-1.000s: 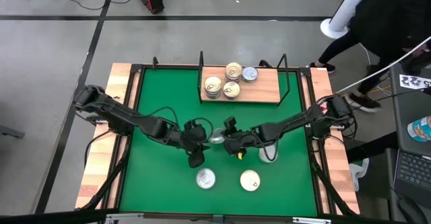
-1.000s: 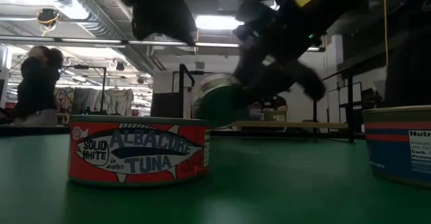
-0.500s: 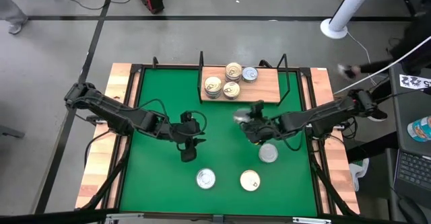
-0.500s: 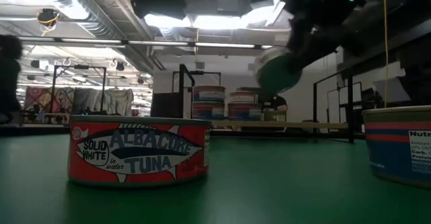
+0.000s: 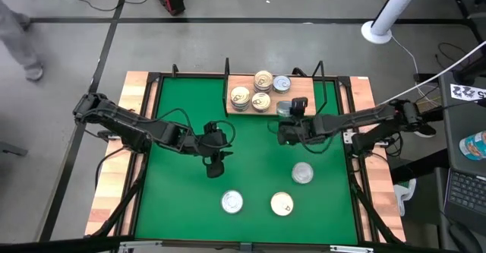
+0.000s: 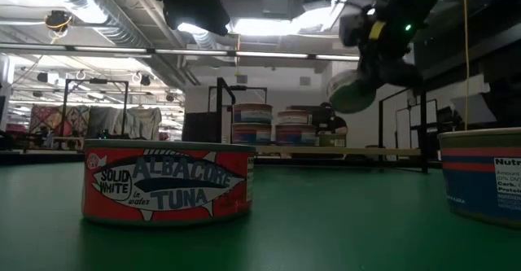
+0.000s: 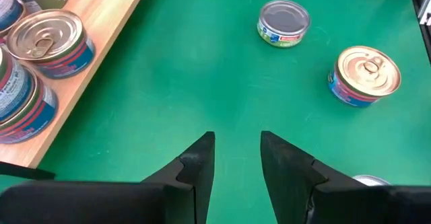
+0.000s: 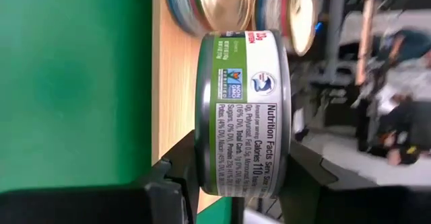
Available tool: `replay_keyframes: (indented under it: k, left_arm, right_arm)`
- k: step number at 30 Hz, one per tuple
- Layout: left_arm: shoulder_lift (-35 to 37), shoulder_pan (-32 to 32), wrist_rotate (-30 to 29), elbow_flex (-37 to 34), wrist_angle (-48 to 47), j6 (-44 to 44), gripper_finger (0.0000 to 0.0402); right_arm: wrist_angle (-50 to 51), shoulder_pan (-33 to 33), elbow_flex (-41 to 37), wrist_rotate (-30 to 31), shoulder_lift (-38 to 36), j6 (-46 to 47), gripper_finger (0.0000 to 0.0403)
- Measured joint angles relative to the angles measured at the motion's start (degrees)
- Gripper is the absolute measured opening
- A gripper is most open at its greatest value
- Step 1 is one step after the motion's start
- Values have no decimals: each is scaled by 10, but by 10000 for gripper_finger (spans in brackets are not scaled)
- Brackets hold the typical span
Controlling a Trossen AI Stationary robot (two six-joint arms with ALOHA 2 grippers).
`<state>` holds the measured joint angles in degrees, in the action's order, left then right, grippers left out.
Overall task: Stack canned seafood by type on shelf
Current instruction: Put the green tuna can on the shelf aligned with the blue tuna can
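The right arm reaches in low from the right edge of the green surface [image 5: 182,207], stretched nearly level toward the shelf [image 5: 302,99]. The right gripper [image 5: 288,125] is just in front of the shelf's near edge, its jaws closed on a green-labelled tin [image 8: 244,113], gripped across its flat top and bottom. In the right wrist view that tin is on edge, its label facing the camera, with the shelf board and the stacked tins just beyond it. In the low view the tin [image 6: 352,91] hangs tilted, well above the surface.

The left arm comes in from the left edge, bent at the elbow, and ends in the left gripper [image 5: 216,164] near the middle of the surface, pointing down. Its jaws stand a narrow gap apart with nothing between them, as the left wrist view shows.

On the shelf are gold-topped tins [image 5: 262,80] in stacks on the left and one silver-topped tin [image 5: 282,83] just beside them. Three more tins are on the surface near its front: a silver one [image 5: 302,173] on the right, another silver one [image 5: 231,201], and a gold one [image 5: 282,203].
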<state>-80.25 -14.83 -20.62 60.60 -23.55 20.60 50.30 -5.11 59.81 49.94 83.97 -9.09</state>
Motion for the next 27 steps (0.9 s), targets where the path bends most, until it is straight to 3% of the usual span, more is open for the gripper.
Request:
replay_keyframes:
  k: [11, 27]
  left_arm:
    - [0, 0, 0, 0, 1, 0, 115]
    - [0, 0, 0, 0, 1, -17, 115]
  right_arm:
    - [-81, 113, 0, -37, 66, -21, 140]
    - [-139, 176, 1, -85, 114, -49, 149]
